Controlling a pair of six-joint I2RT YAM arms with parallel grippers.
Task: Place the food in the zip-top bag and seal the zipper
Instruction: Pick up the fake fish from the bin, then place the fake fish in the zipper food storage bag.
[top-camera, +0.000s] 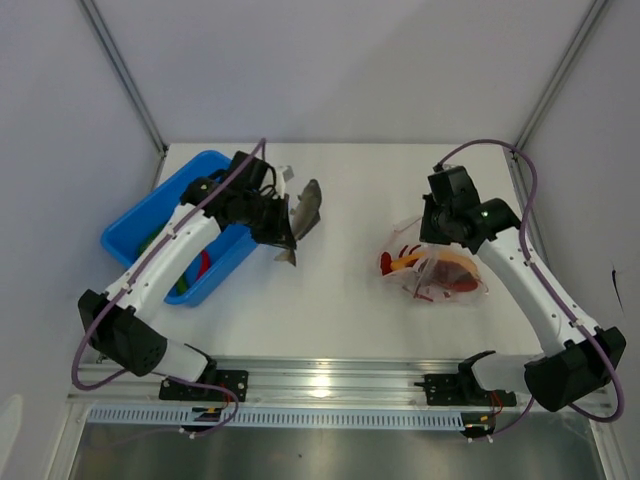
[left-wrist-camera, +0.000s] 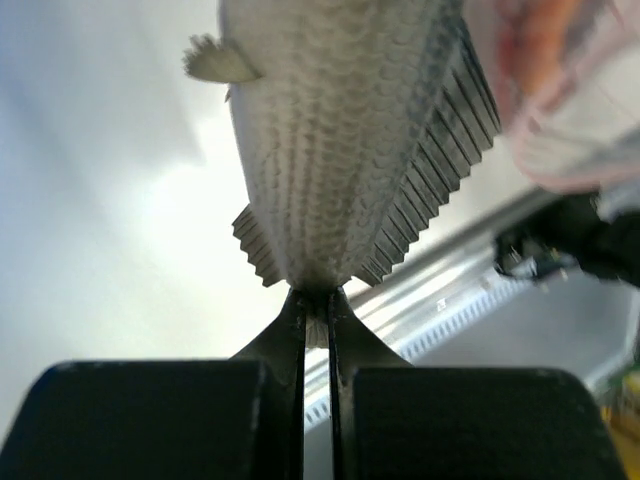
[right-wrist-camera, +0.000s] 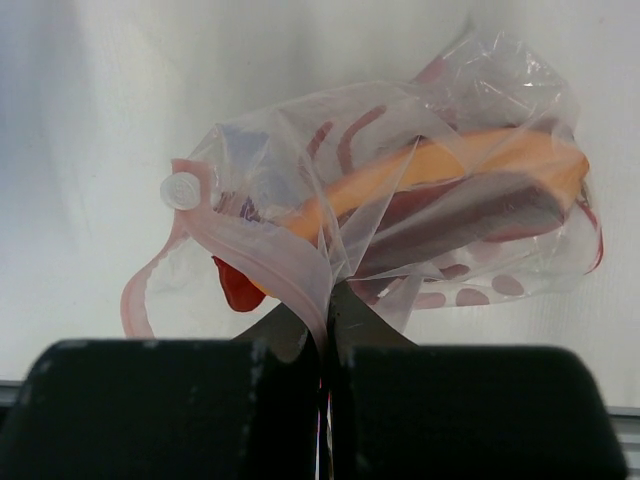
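My left gripper (top-camera: 283, 232) (left-wrist-camera: 317, 305) is shut on the tail end of the grey fish (top-camera: 306, 205) (left-wrist-camera: 350, 130), which it holds above the table just right of the blue bin. The zip-top bag (top-camera: 438, 268) (right-wrist-camera: 400, 200) lies crumpled at the right. An orange piece (right-wrist-camera: 450, 165) and red chillies (right-wrist-camera: 235, 285) show inside it. My right gripper (top-camera: 428, 243) (right-wrist-camera: 328, 300) is shut on the bag's mouth edge by the pink zipper (right-wrist-camera: 260, 255), which curls open to the left. The bag also shows as a blur in the left wrist view (left-wrist-camera: 570, 100).
A blue plastic bin (top-camera: 140, 225) stands at the back left, with green and red toy foods (top-camera: 195, 270) in it beneath the left arm. A metal rail (top-camera: 330, 380) runs along the near table edge. Grey walls close in the back and sides.
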